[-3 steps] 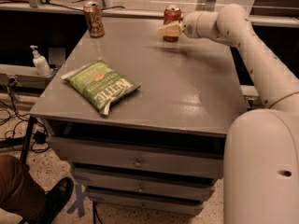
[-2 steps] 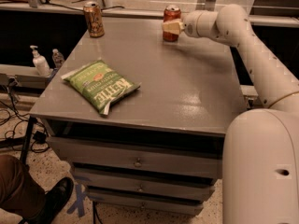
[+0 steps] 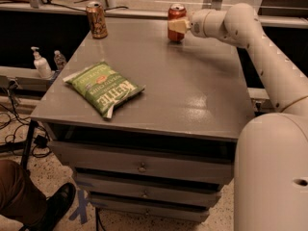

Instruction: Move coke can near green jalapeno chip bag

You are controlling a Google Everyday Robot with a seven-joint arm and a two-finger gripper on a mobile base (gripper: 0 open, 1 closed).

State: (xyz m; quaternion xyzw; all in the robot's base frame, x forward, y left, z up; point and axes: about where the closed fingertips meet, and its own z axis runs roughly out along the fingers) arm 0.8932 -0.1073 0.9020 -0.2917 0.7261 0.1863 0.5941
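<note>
Diagonally across: can to bag

We have our gripper closed around the coke can, which stands upright at the counter's far edge. The green jalapeno chip bag lies flat toward the near left corner, so our carry runs that way.

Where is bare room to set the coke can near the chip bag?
Bare table right of the green jalapeno chip bag, to the right edge, and behind it toward the gold-brown can. Crowded only at back, where the gripper holds the coke can.
</note>
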